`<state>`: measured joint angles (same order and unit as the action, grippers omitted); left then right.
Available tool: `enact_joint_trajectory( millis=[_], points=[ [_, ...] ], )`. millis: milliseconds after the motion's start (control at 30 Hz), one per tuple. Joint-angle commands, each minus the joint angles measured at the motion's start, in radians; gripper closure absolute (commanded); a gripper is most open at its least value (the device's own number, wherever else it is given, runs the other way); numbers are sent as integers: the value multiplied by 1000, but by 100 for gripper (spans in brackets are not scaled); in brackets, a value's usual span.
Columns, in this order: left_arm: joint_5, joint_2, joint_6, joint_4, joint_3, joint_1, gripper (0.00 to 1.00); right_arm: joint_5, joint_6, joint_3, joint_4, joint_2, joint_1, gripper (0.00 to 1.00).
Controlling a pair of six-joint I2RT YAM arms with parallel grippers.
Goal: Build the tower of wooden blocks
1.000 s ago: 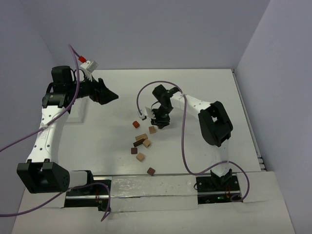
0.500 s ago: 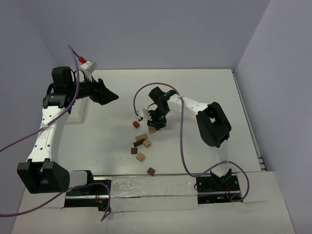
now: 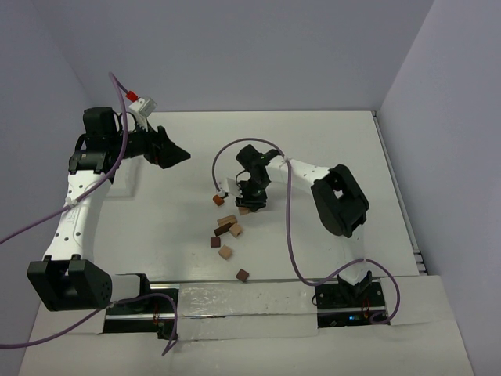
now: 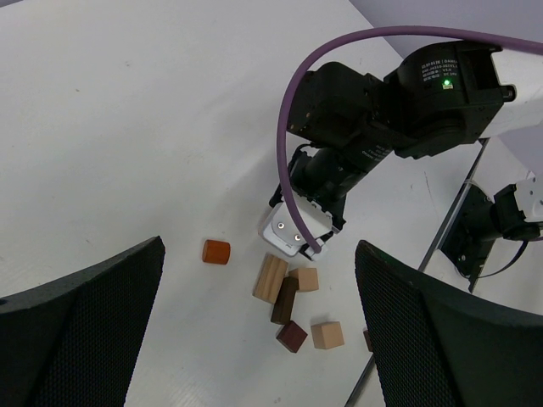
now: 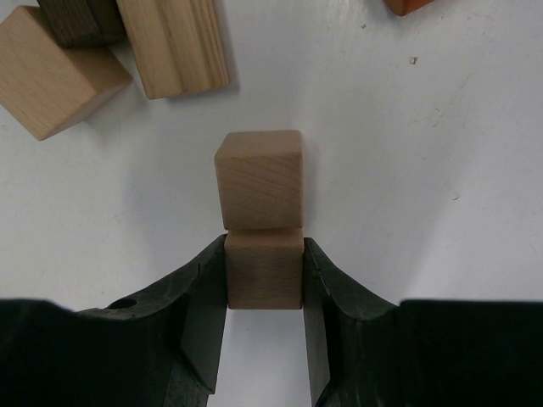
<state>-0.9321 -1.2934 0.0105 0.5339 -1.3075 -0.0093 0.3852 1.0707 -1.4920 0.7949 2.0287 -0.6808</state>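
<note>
Right claw, clamped on a tan block, has shifted left toward the loose blocks; its block now touches another tan cube.

A tan cube blocks the right pincer at twelve o'clock, a pale bar crowds eleven, the desk lies open toward two.

This is a robotics lab test cell: a bare white table boxed in by plain pale walls, a left arm and a right arm bolted at its near edge, purple cables trailing loose, and small wood blocks scattered between.
</note>
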Motion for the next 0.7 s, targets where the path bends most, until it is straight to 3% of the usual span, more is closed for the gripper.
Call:
enact_joint_trajectory(
  millis=[0, 233, 400, 667],
  points=[
    [-26, 23, 10, -38, 0, 8, 1, -19, -24, 8, -41, 10, -13, 64],
    [-25, 23, 11, -38, 2, 8, 1, -32, -34, -5, -43, 21, -16, 61],
    [-22, 20, 15, -38, 2, 8, 1, -31, -15, 2, -36, 19, -19, 49],
    [-23, 17, 17, -38, 2, 8, 1, -32, 11, 25, -35, 5, -29, 43]
  ],
)
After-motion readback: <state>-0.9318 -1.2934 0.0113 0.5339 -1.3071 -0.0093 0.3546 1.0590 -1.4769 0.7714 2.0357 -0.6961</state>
